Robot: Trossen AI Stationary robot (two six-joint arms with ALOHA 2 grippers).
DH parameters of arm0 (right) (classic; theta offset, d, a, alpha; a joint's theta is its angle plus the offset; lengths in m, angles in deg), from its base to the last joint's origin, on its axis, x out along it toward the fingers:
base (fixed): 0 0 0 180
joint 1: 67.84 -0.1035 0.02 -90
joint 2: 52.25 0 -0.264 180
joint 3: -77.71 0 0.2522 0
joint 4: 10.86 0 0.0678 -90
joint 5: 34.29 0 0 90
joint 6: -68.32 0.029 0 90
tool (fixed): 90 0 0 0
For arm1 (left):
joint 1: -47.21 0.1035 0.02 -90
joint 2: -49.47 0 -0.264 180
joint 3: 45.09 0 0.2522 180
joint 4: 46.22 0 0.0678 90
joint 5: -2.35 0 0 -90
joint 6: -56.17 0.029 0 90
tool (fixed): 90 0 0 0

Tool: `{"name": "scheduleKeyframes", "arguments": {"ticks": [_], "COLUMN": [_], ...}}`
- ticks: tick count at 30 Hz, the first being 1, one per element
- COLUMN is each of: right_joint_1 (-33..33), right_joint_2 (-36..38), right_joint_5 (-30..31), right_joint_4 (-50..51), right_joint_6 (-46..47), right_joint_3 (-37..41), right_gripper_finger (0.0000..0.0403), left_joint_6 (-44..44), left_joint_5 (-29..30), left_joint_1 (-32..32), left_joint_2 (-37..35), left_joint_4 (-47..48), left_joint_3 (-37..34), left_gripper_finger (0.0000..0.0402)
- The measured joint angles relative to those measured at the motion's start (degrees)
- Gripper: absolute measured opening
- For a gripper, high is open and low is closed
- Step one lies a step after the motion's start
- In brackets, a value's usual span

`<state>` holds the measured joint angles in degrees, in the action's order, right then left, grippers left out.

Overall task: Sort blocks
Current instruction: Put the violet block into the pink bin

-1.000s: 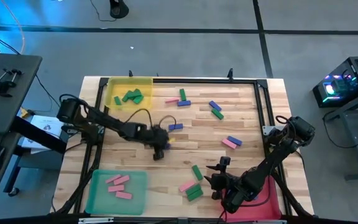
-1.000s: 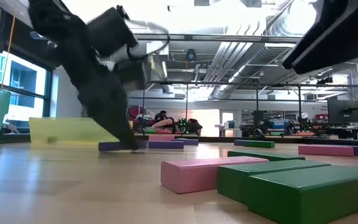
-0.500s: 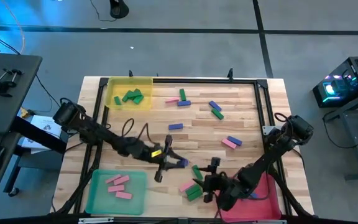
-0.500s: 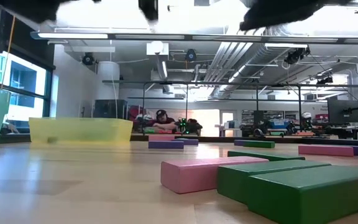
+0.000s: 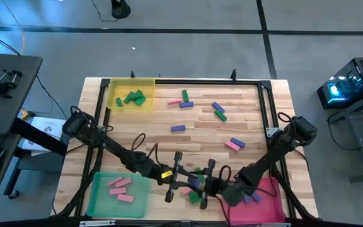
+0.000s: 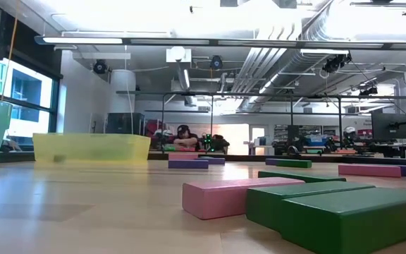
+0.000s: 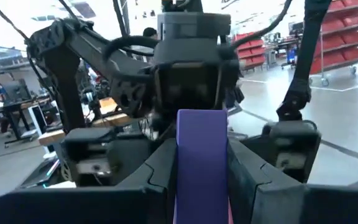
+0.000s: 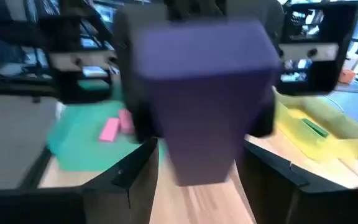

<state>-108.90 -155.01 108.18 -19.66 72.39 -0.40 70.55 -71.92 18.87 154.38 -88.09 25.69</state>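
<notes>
The wooden table [image 5: 251, 120] sits in an open workshop, with a yellow tray [image 5: 149, 82] at the far left corner, a green tray [image 5: 99, 183] near left and a pink-red tray [image 5: 276, 211] near right. Loose blocks [image 5: 218, 111] lie scattered between them.

My two arms meet at the near middle of the table, raised off the wood. The left gripper [image 5: 185, 181] is pinched shut on a purple block [image 7: 201, 162], gripping its thin sides at one end, so the rest sticks out toward the other arm. The right gripper [image 5: 207, 183] faces it head-on. Its jaws are part open on either side of the block's free end, and I see no clamp yet.

I judge the block light, stiff and smooth-faced. It won't bend or crush, but it could slip or twist if caught by a corner. I would take it squarely on the free end, pads flat on opposite faces and clear of the left fingers [image 7: 157, 171].

A second ago the left gripper was down at the middle left of the table, over a purple block. The right gripper waited near the pink-red tray. Half a second ago they were closing in. The left arm has since left the low view.
</notes>
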Motion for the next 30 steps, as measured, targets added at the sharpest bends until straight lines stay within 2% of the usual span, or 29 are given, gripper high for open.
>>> {"name": "scheduleKeyframes", "arguments": {"ticks": [3,6,12,16,19,21,23,27,30], "right_joint_1": [-0.77,-1.09,-2.32,-4.12,-6.11,-7.65,-9.32,-12.85,-15.75], "right_joint_2": [0.00,0.00,0.07,2.13,5.20,7.30,9.50,11.05,10.09], "right_joint_5": [0.29,0.36,2.57,2.90,2.34,1.10,-2.59,-17.71,-30.64], "right_joint_4": [-0.78,-1.06,-0.51,5.06,16.31,26.92,37.77,56.50,65.34], "right_joint_6": [-0.31,-0.71,-3.64,-2.35,6.60,16.12,27.67,50.98,64.74], "right_joint_3": [-0.02,-0.02,-0.02,-0.01,-0.08,-0.08,-0.08,-0.08,-0.08], "right_gripper_finger": [0.0194,0.0172,0.0075,0.0074,0.0074,0.0074,0.0074,0.0074,0.0074], "left_joint_6": [0.25,0.17,-0.88,-3.91,-4.89,-4.94,-5.90,-8.73,-9.43], "left_joint_5": [0.15,0.70,1.07,1.14,1.72,1.77,1.78,2.21,3.50], "left_joint_1": [-0.27,-0.57,-0.81,-0.70,-0.54,-0.52,-0.52,-0.46,-0.46], "left_joint_2": [0.48,0.52,0.37,0.37,0.37,0.37,0.37,0.37,0.37], "left_joint_4": [-0.47,0.08,1.97,3.99,6.22,7.91,9.24,11.13,11.89], "left_joint_3": [0.43,0.41,0.41,0.41,0.41,0.39,0.39,0.39,0.39], "left_gripper_finger": [0.0072,0.0072,0.0117,0.0149,0.0162,0.0165,0.0165,0.0164,0.0163]}}
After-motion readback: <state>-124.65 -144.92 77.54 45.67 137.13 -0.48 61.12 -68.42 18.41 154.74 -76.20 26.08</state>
